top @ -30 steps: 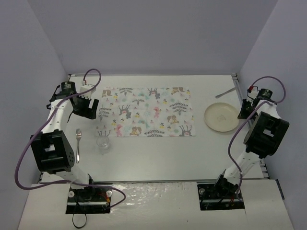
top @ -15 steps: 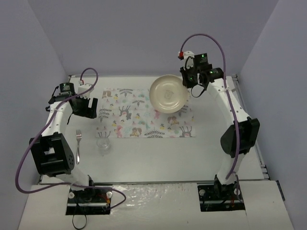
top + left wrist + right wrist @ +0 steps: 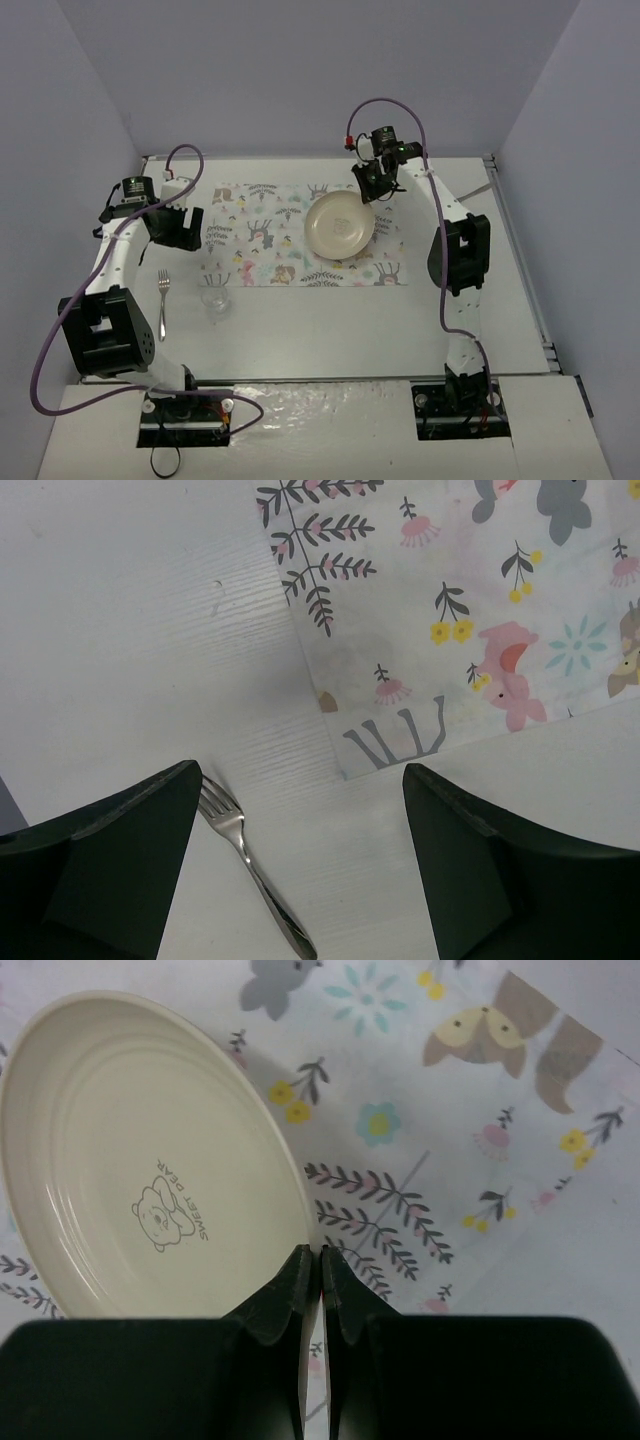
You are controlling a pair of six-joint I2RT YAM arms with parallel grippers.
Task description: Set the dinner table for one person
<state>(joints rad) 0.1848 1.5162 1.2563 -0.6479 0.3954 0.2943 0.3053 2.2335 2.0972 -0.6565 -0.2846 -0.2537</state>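
Observation:
The dinner table [image 3: 350,320] is a large off-white top. A cream plate [image 3: 339,226] with a small bear print is over the right half of the animal-and-leaf printed cloth [image 3: 270,245]. My right gripper [image 3: 369,200] is shut on the plate's far-right rim. In the right wrist view, the gripper [image 3: 320,1256] pinches the rim of the tilted plate [image 3: 150,1160] just above the cloth [image 3: 460,1150]. My left gripper [image 3: 178,228] is open and empty over the bare table left of the cloth. In the left wrist view, the left gripper [image 3: 302,780] hangs over bare table, and a fork [image 3: 250,870] lies by its left finger.
A fork [image 3: 162,300] and a clear glass [image 3: 215,300] are on the table left of and below the cloth's near-left corner. A silver utensil [image 3: 470,193] lies near the far-right rail. Grey walls enclose the table on three sides.
My right gripper took the plate from the right side of the table, lifted it over the far edge of the cloth and lowered it toward the cloth's right half. The left arm barely moved.

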